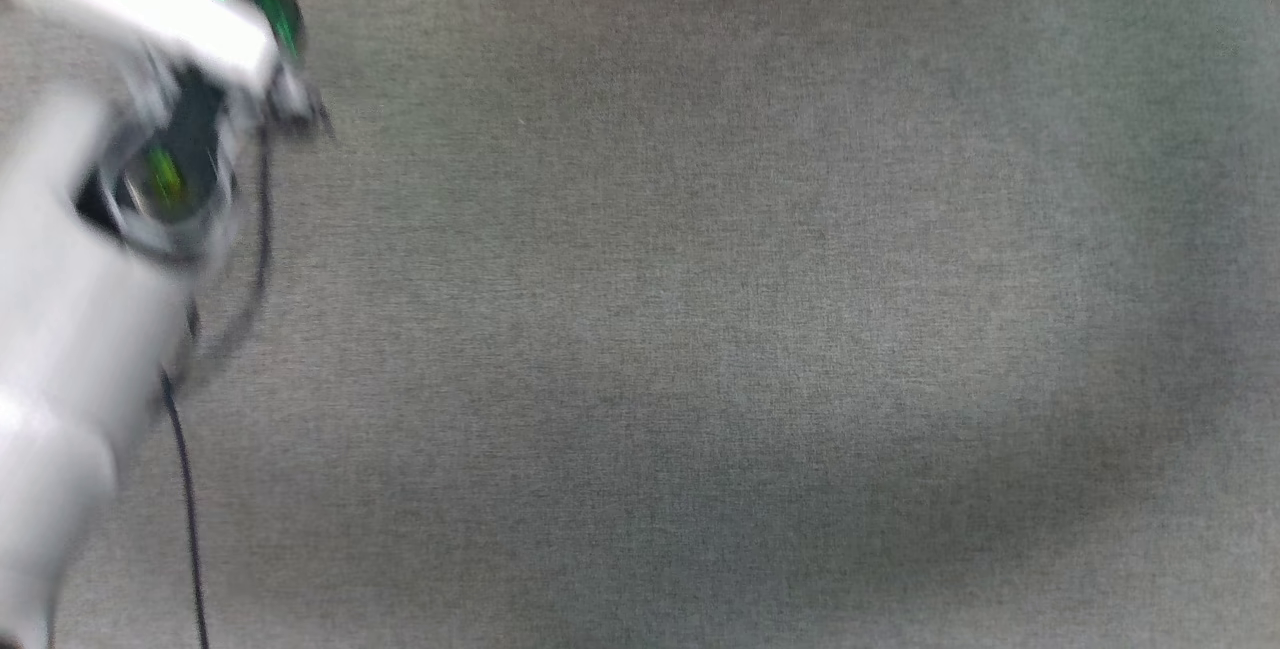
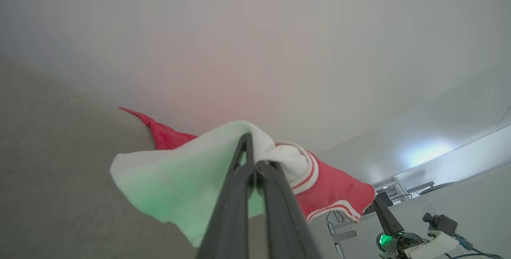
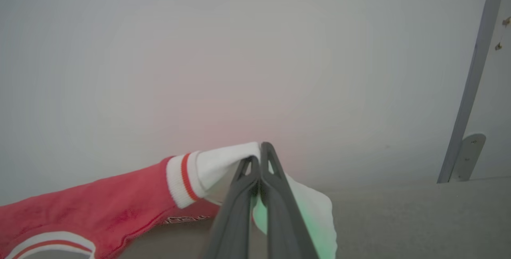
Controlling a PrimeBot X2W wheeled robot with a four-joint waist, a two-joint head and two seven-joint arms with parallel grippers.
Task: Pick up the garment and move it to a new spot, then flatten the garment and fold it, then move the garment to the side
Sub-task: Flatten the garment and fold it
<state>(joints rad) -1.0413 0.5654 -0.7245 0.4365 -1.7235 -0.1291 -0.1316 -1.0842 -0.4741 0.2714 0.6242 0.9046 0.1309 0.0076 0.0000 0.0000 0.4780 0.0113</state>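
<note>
My left gripper [image 2: 252,171] and right gripper [image 3: 259,163] each pinch a white bit of the garment [image 2: 335,189], held up over the grey surface [image 1: 700,329], and a fast swing might pull a thin pinch loose and drop it.

Pale grey forearm [image 1: 60,379], black cable [image 1: 186,489], green lights [image 1: 165,179] — left pincer [image 2: 254,149] slim, dark.

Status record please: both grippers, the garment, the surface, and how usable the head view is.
left gripper: shut on a white part of the garment
right gripper: shut on white fabric beside a striped cuff
garment: red and white, pinched by both grippers
surface: grey cloth
head view: blurred; left forearm at its left edge
</note>
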